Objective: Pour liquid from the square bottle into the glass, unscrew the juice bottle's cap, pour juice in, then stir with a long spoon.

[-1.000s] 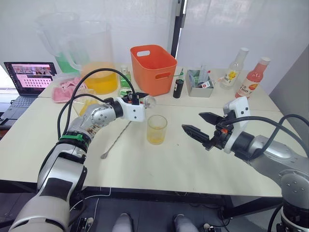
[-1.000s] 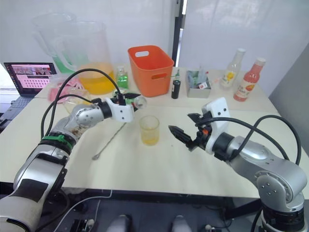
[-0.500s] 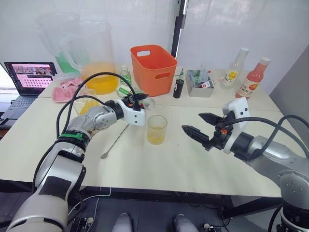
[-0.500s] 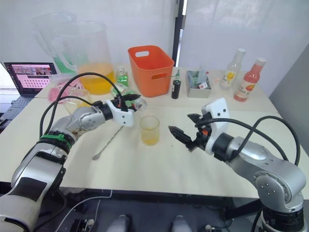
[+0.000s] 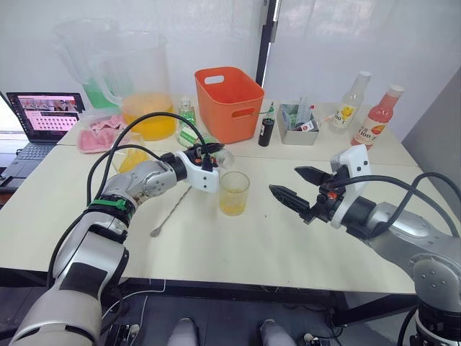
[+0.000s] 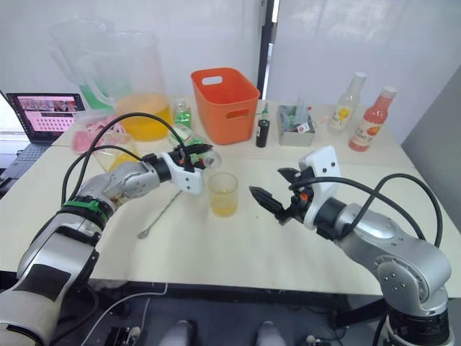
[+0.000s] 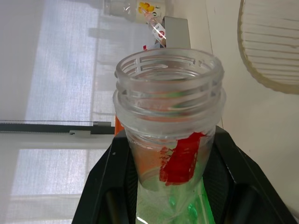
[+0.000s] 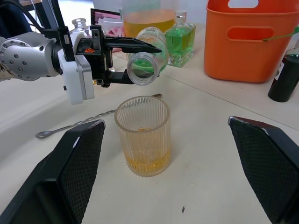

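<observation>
- Two arms flank your glass, which stands on the white table with a little yellow liquid at the bottom.
- Your left gripper pinches the juice bottle at its neck. The bottle is uncapped, tipped on its side, with its open mouth just above and behind the glass rim.
- Your right gripper hovers to the right of the glass, well apart from it, fingers spread wide and holding nothing.
- You'll find the long spoon flat on the table left of the glass, under the left arm.
- Behind the glass you have an orange bin, a small black bottle, a grey box of packets, a pitcher of orange liquid and a green square bottle.
- At far right stand a yellow-flower bottle and a pink bottle; the pink label seems to read "100", the rest too small.
- A laptop sits at far left.
</observation>
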`<move>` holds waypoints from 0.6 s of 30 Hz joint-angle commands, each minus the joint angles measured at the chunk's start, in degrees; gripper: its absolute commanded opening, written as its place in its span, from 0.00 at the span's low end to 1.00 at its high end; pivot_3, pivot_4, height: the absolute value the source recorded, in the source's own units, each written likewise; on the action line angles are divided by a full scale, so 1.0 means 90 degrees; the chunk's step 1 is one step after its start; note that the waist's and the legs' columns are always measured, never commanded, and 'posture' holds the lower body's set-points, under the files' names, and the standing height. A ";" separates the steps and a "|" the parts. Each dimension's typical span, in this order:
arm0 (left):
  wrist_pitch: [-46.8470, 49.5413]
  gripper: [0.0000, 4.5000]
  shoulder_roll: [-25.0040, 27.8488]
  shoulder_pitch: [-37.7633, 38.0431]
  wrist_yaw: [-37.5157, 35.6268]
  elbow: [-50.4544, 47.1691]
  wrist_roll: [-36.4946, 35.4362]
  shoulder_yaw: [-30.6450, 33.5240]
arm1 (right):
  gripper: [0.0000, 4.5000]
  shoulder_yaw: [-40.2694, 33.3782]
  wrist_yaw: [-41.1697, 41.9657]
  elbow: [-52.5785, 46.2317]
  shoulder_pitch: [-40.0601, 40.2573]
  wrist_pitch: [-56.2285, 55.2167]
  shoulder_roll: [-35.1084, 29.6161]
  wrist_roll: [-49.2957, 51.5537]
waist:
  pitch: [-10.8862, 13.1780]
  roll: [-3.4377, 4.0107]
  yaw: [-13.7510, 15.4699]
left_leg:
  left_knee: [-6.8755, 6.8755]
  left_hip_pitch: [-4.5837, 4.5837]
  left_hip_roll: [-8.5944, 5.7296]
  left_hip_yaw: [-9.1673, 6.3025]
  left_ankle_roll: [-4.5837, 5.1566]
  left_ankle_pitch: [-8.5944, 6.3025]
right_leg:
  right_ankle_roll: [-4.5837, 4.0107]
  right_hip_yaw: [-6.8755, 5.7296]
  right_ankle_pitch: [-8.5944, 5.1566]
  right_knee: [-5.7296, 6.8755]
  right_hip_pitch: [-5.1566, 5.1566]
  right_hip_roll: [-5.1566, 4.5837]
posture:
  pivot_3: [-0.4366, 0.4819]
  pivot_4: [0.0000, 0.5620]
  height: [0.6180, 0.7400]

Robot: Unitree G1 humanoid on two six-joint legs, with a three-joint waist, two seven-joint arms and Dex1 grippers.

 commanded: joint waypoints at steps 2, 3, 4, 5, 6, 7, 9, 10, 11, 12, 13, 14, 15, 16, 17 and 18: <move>-0.0098 0.33 0.0039 -0.0288 0.0290 -0.0268 0.0061 0.0003 | 0.99 -0.0007 -0.0016 -0.0075 -0.0076 -0.0167 0.0062 -0.0042 | 0.0000 0.0000 -0.0002 | 0.0000 0.0000 0.0000 0.0000 0.0000 0.0000 | 0.0000 0.0000 0.0000 0.0000 0.0000 0.0000 | 0.48 0.27 0.81; -0.0121 0.33 0.0049 -0.0294 0.0324 -0.0288 0.0111 -0.0024 | 0.99 0.0001 -0.0023 -0.0076 -0.0082 -0.0165 0.0072 -0.0045 | 0.0000 0.0000 -0.0002 | 0.0000 0.0000 0.0000 0.0000 0.0000 0.0000 | 0.0000 0.0000 0.0000 0.0001 0.0000 0.0000 | 0.48 0.27 0.81; -0.0135 0.33 0.0055 -0.0297 0.0346 -0.0299 0.0144 -0.0042 | 0.99 0.0005 -0.0027 -0.0077 -0.0087 -0.0164 0.0081 -0.0047 | 0.0000 0.0000 0.0000 | 0.0000 0.0000 0.0000 0.0000 0.0000 0.0000 | 0.0000 0.0000 0.0000 0.0001 0.0000 0.0000 | 0.48 0.27 0.81; -0.0163 0.33 0.0064 -0.0303 0.0345 -0.0311 0.0183 -0.0077 | 0.99 0.0013 -0.0035 -0.0079 -0.0096 -0.0162 0.0092 -0.0047 | 0.0000 0.0000 0.0001 | 0.0000 0.0000 0.0000 0.0000 0.0000 0.0000 | 0.0000 0.0000 0.0000 0.0001 0.0000 0.0000 | 0.48 0.27 0.81; -0.0180 0.33 0.0072 -0.0308 0.0345 -0.0317 0.0205 -0.0106 | 0.99 0.0019 -0.0040 -0.0081 -0.0102 -0.0162 0.0098 -0.0046 | 0.0000 0.0000 0.0002 | 0.0000 0.0000 0.0000 0.0000 0.0000 0.0000 | 0.0000 0.0000 0.0000 0.0001 0.0000 0.0000 | 0.48 0.27 0.81; -0.0190 0.33 0.0078 -0.0311 0.0362 -0.0347 0.0237 -0.0131 | 0.99 0.0031 -0.0045 -0.0079 -0.0109 -0.0163 0.0105 -0.0049 | 0.0000 0.0000 0.0001 | 0.0000 0.0000 0.0000 0.0000 0.0000 0.0000 | 0.0000 0.0000 0.0000 0.0001 0.0000 0.0000 | 0.48 0.27 0.81; -0.0191 0.33 0.0077 -0.0330 0.0371 -0.0368 0.0264 -0.0144 | 0.99 0.0064 -0.0042 -0.0076 -0.0128 -0.0154 0.0113 -0.0059 | 0.0000 0.0000 0.0001 | 0.0000 0.0000 0.0000 0.0000 0.0000 0.0000 | 0.0000 0.0000 0.0000 0.0001 0.0000 0.0000 | 0.48 0.27 0.81; -0.0191 0.33 0.0079 -0.0341 0.0386 -0.0373 0.0293 -0.0153 | 0.99 0.0078 -0.0037 -0.0075 -0.0136 -0.0151 0.0113 -0.0061 | 0.0000 0.0000 0.0000 | 0.0000 0.0000 0.0000 0.0000 0.0000 0.0000 | 0.0000 0.0000 0.0000 0.0001 0.0000 0.0000 | 0.48 0.27 0.81; -0.0188 0.33 0.0075 -0.0351 0.0381 -0.0359 0.0289 -0.0141 | 0.99 0.0088 -0.0040 -0.0072 -0.0150 -0.0149 0.0119 -0.0057 | 0.0000 0.0000 0.0001 | 0.0000 0.0000 0.0000 0.0000 0.0000 0.0000 | 0.0000 0.0000 0.0000 0.0001 0.0000 0.0000 | 0.48 0.27 0.81; -0.0176 0.33 0.0066 -0.0353 0.0363 -0.0339 0.0265 -0.0124 | 0.99 0.0096 -0.0043 -0.0070 -0.0160 -0.0150 0.0124 -0.0054 | 0.0000 0.0000 0.0001 | 0.0000 0.0000 0.0000 0.0000 0.0000 0.0000 | 0.0000 0.0000 0.0000 0.0001 0.0000 0.0000 | 0.48 0.27 0.81; -0.0168 0.33 0.0071 -0.0356 0.0374 -0.0341 0.0286 -0.0131 | 0.99 0.0103 -0.0045 -0.0069 -0.0167 -0.0152 0.0129 -0.0054 | 0.0000 0.0000 0.0001 | 0.0000 0.0000 0.0000 0.0000 0.0000 0.0000 | 0.0000 0.0000 0.0000 0.0002 0.0000 0.0000 | 0.48 0.27 0.81; -0.0164 0.33 0.0083 -0.0363 0.0406 -0.0350 0.0338 -0.0156 | 0.99 0.0110 -0.0047 -0.0068 -0.0173 -0.0155 0.0135 -0.0055 | 0.0000 0.0000 0.0002 | 0.0000 0.0000 0.0000 0.0000 0.0000 0.0000 | 0.0000 0.0000 0.0000 0.0002 0.0000 0.0000 | 0.48 0.27 0.81; -0.0158 0.33 0.0090 -0.0368 0.0426 -0.0356 0.0372 -0.0174 | 0.99 0.0115 -0.0048 -0.0069 -0.0176 -0.0157 0.0140 -0.0061 | 0.0000 0.0000 0.0002 | 0.0000 0.0000 0.0000 0.0000 0.0000 0.0000 | 0.0000 0.0000 0.0000 0.0002 0.0000 0.0000 | 0.48 0.27 0.81; -0.0150 0.33 0.0100 -0.0374 0.0467 -0.0372 0.0419 -0.0193 | 0.99 0.0123 -0.0054 -0.0070 -0.0181 -0.0159 0.0150 -0.0067 | 0.0000 0.0000 0.0001 | 0.0000 0.0000 0.0000 0.0000 0.0000 0.0000 | 0.0000 0.0000 0.0000 0.0002 0.0000 0.0000 | 0.48 0.27 0.81; -0.0145 0.33 0.0105 -0.0384 0.0500 -0.0383 0.0454 -0.0207 | 0.99 0.0130 -0.0058 -0.0071 -0.0187 -0.0160 0.0158 -0.0074 | 0.0000 0.0000 0.0001 | 0.0000 0.0000 0.0000 0.0000 0.0000 0.0000 | 0.0001 0.0000 0.0000 0.0002 0.0000 0.0000 | 0.48 0.27 0.81; -0.0138 0.33 0.0100 -0.0399 0.0510 -0.0386 0.0464 -0.0212 | 0.99 0.0139 -0.0063 -0.0071 -0.0196 -0.0160 0.0163 -0.0082 | 0.0000 0.0000 0.0001 | 0.0000 0.0000 0.0000 0.0000 0.0000 0.0000 | 0.0001 0.0000 0.0000 0.0002 0.0000 0.0000 | 0.48 0.27 0.81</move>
